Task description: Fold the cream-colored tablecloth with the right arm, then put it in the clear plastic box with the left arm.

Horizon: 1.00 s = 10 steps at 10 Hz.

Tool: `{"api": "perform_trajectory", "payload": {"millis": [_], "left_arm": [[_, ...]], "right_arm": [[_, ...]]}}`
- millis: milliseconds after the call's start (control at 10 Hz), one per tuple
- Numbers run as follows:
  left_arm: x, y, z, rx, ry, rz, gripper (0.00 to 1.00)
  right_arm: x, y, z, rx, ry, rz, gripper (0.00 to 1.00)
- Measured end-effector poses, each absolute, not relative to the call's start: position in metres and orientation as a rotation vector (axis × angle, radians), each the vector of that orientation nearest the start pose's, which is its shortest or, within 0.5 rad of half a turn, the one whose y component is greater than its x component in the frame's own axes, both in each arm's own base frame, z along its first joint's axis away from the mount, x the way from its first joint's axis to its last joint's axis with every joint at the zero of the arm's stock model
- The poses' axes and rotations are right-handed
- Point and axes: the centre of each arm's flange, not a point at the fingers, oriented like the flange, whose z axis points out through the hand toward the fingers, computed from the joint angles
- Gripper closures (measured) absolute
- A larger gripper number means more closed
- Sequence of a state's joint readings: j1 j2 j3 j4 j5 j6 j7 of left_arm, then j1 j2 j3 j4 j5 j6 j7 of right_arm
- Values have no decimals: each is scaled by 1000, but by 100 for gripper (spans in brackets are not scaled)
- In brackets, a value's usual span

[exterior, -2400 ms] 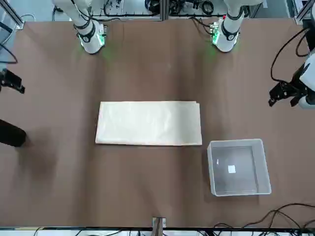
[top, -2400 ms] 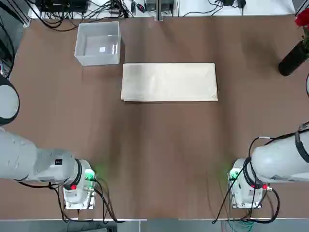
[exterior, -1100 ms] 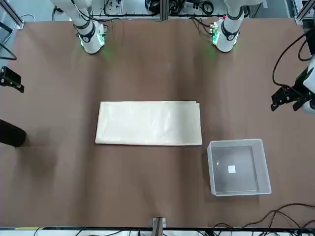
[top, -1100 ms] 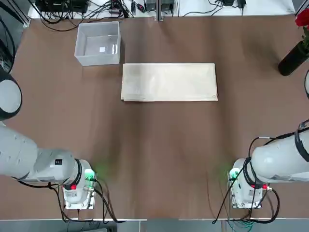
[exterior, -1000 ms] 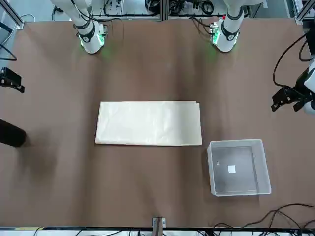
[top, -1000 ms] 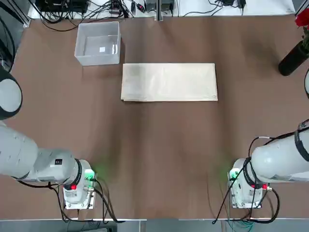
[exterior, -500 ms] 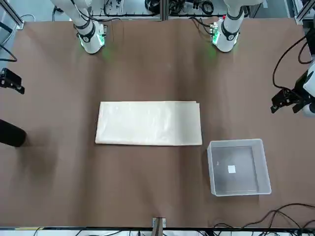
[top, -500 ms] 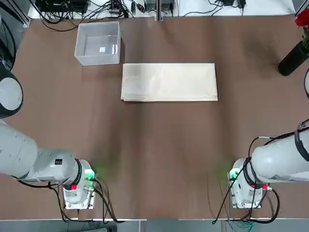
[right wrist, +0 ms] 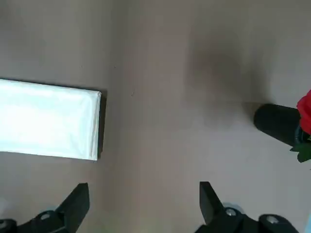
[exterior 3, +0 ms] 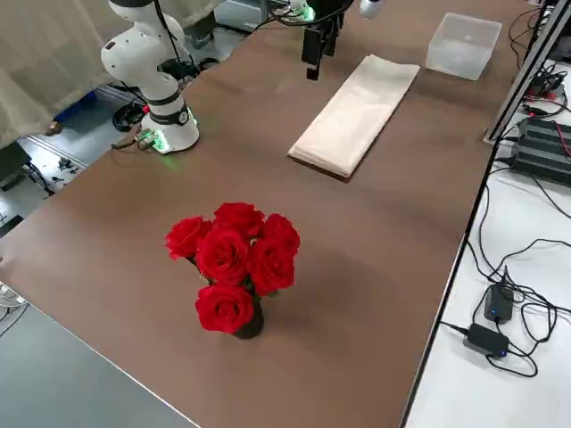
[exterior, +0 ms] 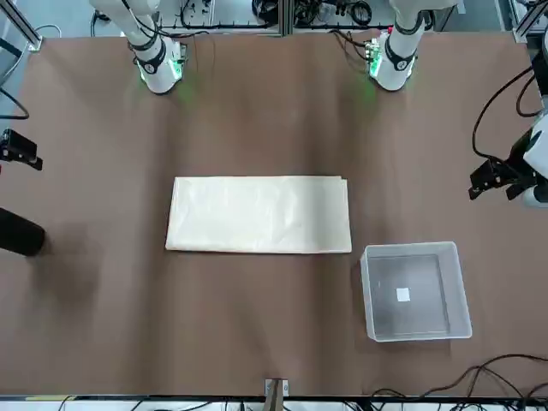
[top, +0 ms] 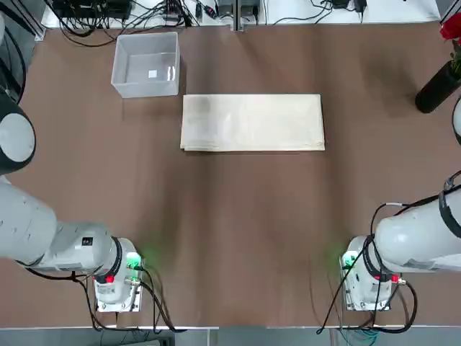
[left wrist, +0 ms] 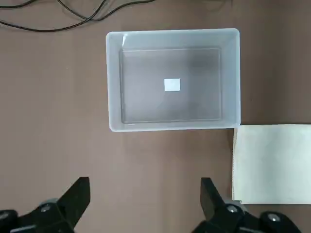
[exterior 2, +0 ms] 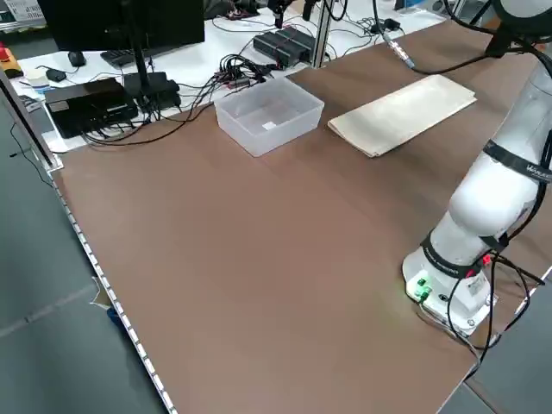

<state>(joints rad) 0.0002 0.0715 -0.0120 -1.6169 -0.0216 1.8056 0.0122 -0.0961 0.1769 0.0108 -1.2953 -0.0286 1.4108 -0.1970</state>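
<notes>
The cream-colored tablecloth (top: 252, 122) lies flat as a long layered rectangle at mid-table, also seen in the front view (exterior: 259, 214). The clear plastic box (top: 146, 65) stands beyond the tablecloth's left end, holding nothing but a small white label; it shows in the front view too (exterior: 415, 291). My left gripper (exterior: 492, 180) hangs open high above the table, on the near side of the box (left wrist: 172, 80). My right gripper (exterior: 19, 147) is open as well and hovers high off the tablecloth's right end (right wrist: 48, 119). Neither gripper touches anything.
A black vase (exterior: 17, 233) with red roses (exterior 3: 234, 259) stands at the table's far right, close to the right gripper. Cables and electronics (top: 86, 9) run behind the table's far edge. Both arm bases (top: 115, 277) sit at the near edge.
Both grippers have drifted slightly toward the far side of the table while staying open. The tablecloth and the box have not moved.
</notes>
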Motion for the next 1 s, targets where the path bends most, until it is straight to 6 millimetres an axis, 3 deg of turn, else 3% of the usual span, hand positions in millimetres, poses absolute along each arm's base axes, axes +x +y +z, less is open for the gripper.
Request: {"api": "perform_trajectory", "payload": {"millis": [200,600,800,1000], "left_arm": [[596,-9,585,-3158,32,-190,0],[597,-8,585,-3158,27,-191,0],[597,-8,585,-3158,27,-191,0],[597,-8,585,-3158,26,-191,0]], "right_arm": [[592,-52,625,-3143,-178,144,0],[626,-39,523,-3047,-206,392,0],[635,-36,490,-2937,-177,441,0],[638,-46,459,-2838,-119,484,0]]}}
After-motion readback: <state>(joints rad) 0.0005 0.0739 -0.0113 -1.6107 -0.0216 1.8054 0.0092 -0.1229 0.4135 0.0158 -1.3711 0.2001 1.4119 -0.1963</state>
